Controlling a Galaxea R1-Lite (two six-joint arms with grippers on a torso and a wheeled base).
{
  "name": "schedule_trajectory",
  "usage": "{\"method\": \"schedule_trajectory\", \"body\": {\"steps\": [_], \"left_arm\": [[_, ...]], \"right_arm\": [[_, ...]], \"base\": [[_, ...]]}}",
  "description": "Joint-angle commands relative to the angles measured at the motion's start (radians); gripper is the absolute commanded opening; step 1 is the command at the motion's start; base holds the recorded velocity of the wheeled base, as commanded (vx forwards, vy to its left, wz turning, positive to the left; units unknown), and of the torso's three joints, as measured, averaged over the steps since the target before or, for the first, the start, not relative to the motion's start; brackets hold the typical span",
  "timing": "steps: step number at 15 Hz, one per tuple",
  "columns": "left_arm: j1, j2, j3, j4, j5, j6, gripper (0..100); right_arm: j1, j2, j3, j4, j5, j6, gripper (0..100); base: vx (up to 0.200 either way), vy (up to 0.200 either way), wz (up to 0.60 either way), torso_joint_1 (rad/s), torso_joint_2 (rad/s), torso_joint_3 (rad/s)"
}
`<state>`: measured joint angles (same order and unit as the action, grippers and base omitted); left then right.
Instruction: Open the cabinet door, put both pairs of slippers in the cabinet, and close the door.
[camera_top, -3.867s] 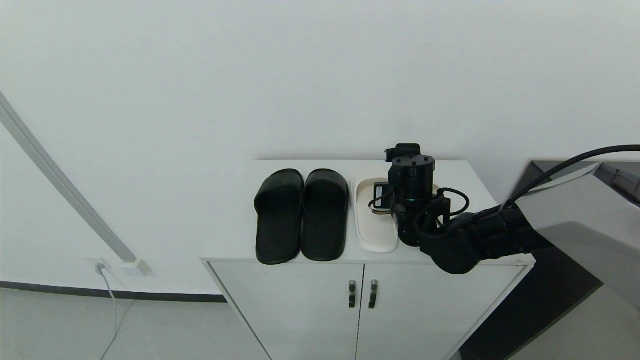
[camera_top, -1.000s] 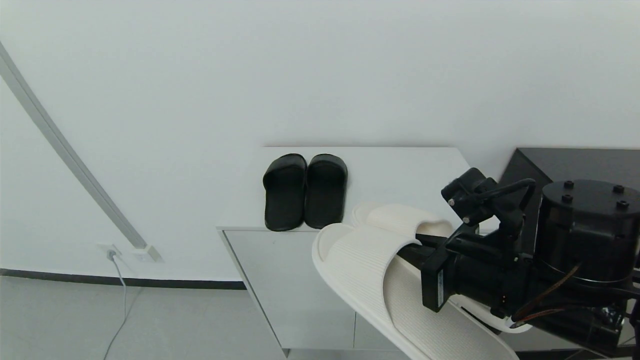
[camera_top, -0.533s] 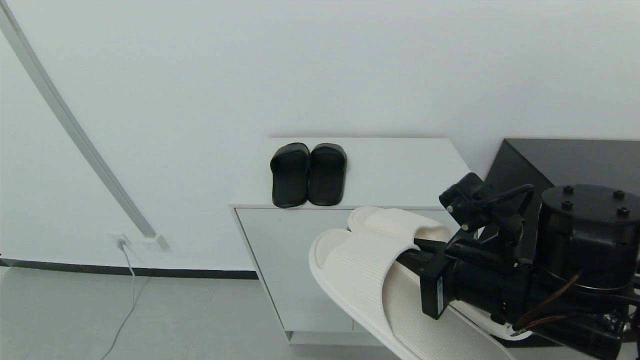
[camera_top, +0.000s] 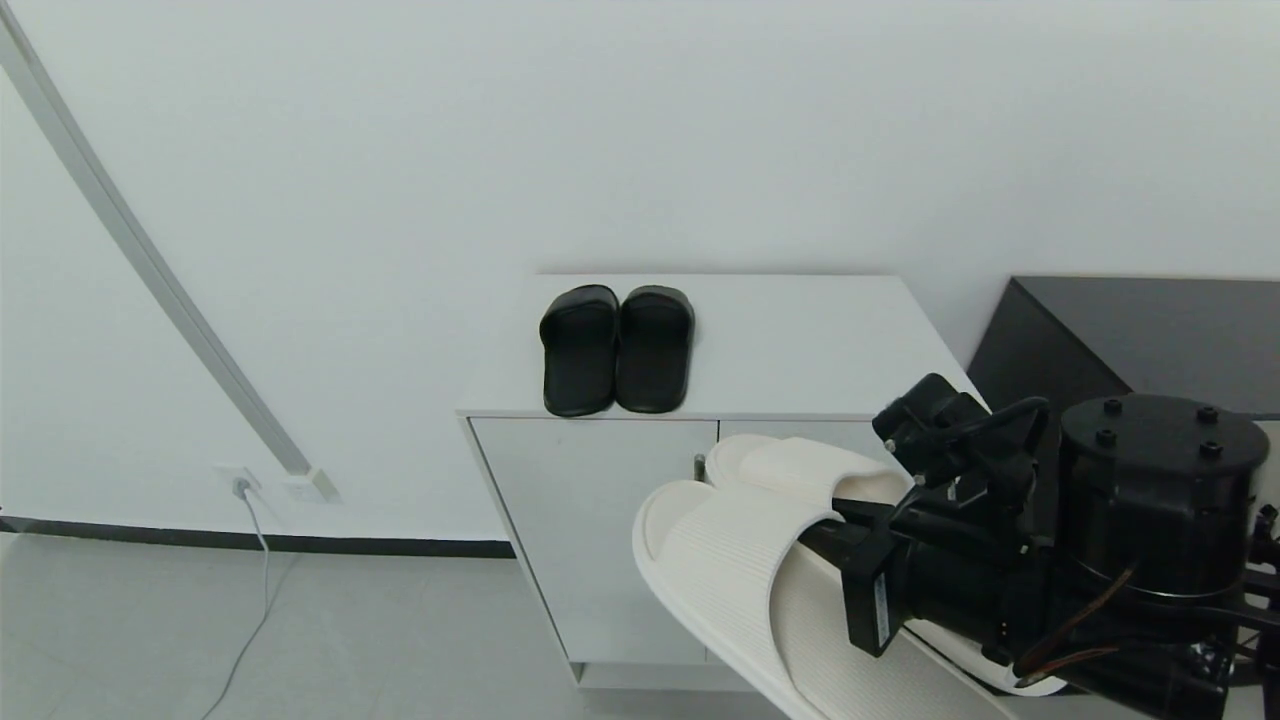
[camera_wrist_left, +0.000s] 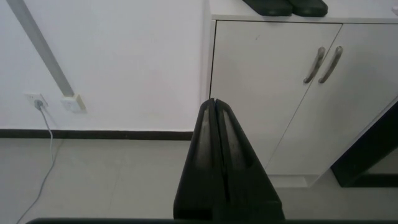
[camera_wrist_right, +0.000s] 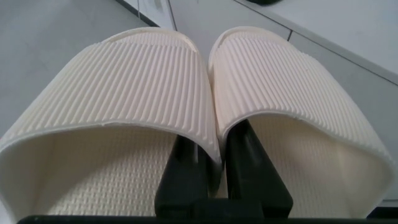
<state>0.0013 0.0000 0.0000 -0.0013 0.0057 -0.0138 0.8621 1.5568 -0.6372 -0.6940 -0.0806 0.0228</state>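
A pair of white ribbed slippers (camera_top: 740, 560) hangs in the air in front of the white cabinet (camera_top: 590, 520), toes toward it. My right gripper (camera_wrist_right: 214, 158) is shut on their two inner walls, pinching both together; in the head view the right gripper (camera_top: 840, 515) reaches in from behind the straps. A pair of black slippers (camera_top: 615, 348) lies side by side on the cabinet top, near its front left edge. Both cabinet doors are closed, with two metal handles (camera_wrist_left: 323, 64) at the middle. My left gripper (camera_wrist_left: 215, 109) is shut on nothing, low in front of the cabinet's left side.
A black unit (camera_top: 1130, 320) stands right of the cabinet. A wall socket with a hanging cable (camera_top: 240, 485) and a slanted grey rail (camera_top: 150, 270) are on the wall to the left. Grey floor (camera_top: 300, 640) lies open before the cabinet.
The white slippers were lifted off the cabinet top in my right gripper and the camera drew back. In the last half second the gripper and slippers sank slightly.
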Motion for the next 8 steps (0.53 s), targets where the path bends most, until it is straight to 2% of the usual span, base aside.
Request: {"method": "schedule_trajectory", "body": {"steps": [1,5,8], "left_arm": [[0.0,0.0,0.0,0.0,0.0,0.0,0],[0.0,0.0,0.0,0.0,0.002,0.0,0],[0.0,0.0,0.0,0.0,0.002,0.002,0]], "right_arm": [[0.0,0.002,0.007,-0.001,-0.002,0.002,0],[-0.006,-0.011,0.021,-0.001,0.001,0.0,0],[-0.005,-0.011,0.024,-0.001,0.001,-0.001,0]], "base": [[0.0,0.0,0.0,0.0,0.0,0.0],[0.0,0.0,0.0,0.0,0.0,0.0],[0.0,0.0,0.0,-0.134,0.3,0.172]]}}
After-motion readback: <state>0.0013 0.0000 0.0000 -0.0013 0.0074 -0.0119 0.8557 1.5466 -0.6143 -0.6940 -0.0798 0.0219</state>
